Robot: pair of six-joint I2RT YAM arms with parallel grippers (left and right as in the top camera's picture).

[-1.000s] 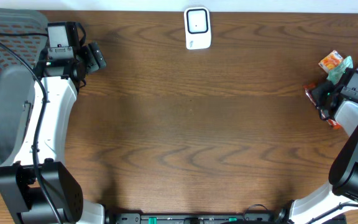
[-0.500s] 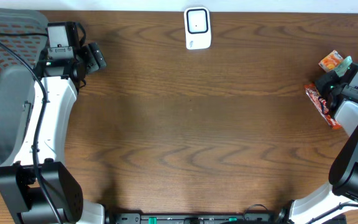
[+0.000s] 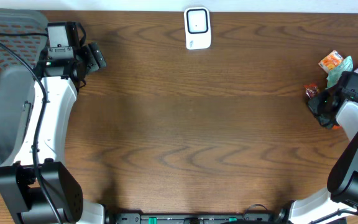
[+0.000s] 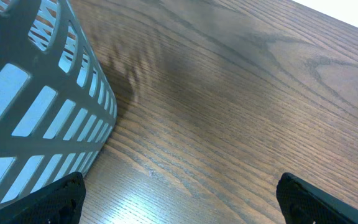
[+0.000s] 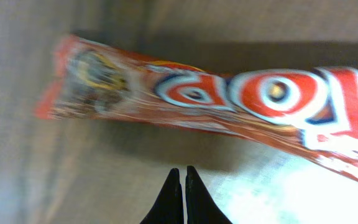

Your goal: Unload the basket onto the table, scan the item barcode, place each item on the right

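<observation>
Right gripper [image 5: 182,173]: fingers pressed flat together, nothing clamped between them (tips just beside the packet). Red snack packet [image 5: 229,99] is seen lying flat on the table [image 3: 191,137] at the far right edge, next to a heap of other snack packs [image 3: 334,62]. Left gripper [image 4: 179,205]: fingers spread wide, nothing held, positioned close to the grey slatted basket [image 4: 30,99]. White scanner [image 3: 197,28] is set at the table's far middle edge, well apart from the packet.
</observation>
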